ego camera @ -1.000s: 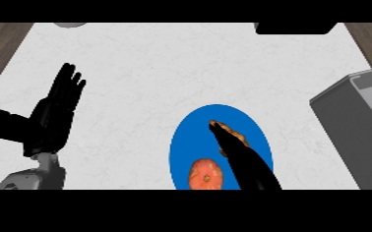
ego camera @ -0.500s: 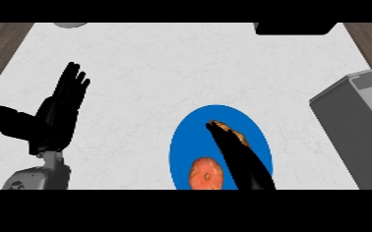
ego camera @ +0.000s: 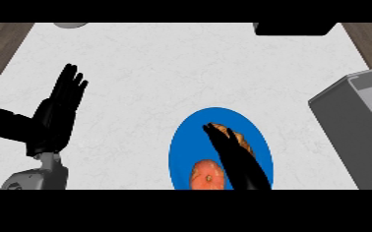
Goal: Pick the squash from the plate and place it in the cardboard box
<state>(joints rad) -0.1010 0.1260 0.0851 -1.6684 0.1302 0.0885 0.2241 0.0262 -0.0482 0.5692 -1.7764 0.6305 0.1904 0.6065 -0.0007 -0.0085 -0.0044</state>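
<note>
A blue plate (ego camera: 190,150) lies near the counter's front edge, right of centre. An orange squash (ego camera: 205,176) rests on it; a tan-orange part of it (ego camera: 242,141) shows beyond my right hand. The right hand (ego camera: 231,152) reaches in from the lower edge and lies across the squash with fingers stretched out straight, open, hiding its middle. My left hand (ego camera: 56,112) rests open at the left, fingers up, away from the plate. The box (ego camera: 347,120), grey-walled in this view, stands at the right edge of the counter.
A dark object (ego camera: 294,28) sits at the far right corner and a small grey round thing (ego camera: 70,24) at the far left. Bare white counter (ego camera: 167,69) stretches between the plate and the back edge. Wooden floor shows past both far corners.
My right hand's fingertips have edged slightly left over the plate. The left hand and the squash have stayed almost where they were.
</note>
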